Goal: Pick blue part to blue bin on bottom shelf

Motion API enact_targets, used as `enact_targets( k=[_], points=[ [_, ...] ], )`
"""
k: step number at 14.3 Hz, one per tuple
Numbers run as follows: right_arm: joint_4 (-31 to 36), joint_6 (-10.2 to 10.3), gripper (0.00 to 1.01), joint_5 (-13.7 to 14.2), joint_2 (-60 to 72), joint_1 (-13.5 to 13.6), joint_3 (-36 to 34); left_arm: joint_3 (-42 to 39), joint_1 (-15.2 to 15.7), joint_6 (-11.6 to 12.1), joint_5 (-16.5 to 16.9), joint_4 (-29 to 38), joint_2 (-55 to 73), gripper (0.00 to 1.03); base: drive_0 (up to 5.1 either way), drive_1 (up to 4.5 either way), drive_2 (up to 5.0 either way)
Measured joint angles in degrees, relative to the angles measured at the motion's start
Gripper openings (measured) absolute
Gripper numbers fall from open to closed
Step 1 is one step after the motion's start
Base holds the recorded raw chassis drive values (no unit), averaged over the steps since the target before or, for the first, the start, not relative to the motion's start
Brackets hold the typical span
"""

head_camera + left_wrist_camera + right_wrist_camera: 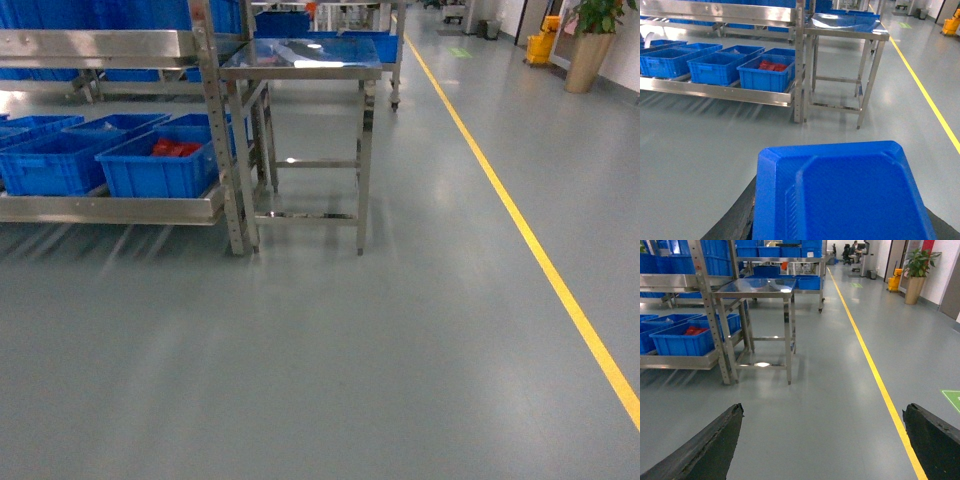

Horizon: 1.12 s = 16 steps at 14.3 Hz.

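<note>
The blue part point(840, 195) fills the bottom of the left wrist view, and my left gripper point(840, 227) is shut on it; one dark finger point(735, 220) shows at its left side. It hangs above the grey floor, well short of the rack. On the bottom shelf point(715, 91) stand several blue bins side by side: an open blue bin point(715, 69) sits just left of the crate with red packets point(767, 74). In the head view the shelf point(110, 208) and bins point(50, 162) lie at the far left, with neither gripper in sight. My right gripper point(822, 440) is open over bare floor.
A steel table point(300, 62) stands right beside the rack's upright post point(225, 130). A yellow floor line point(520, 220) runs along the right. A potted plant point(590, 40) and a yellow mop bucket point(543, 45) stand far back right. Upper shelves hold more blue crates.
</note>
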Motion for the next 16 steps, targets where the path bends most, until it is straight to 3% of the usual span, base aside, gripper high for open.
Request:
enact_targets(
  k=[16],
  points=[
    [-0.09,-0.02,0.98,0.00,0.00,0.00,0.00,0.00,0.04,0.00,0.09,0.09,0.00,0.44,0.0,4.02,-4.0]
  ],
)
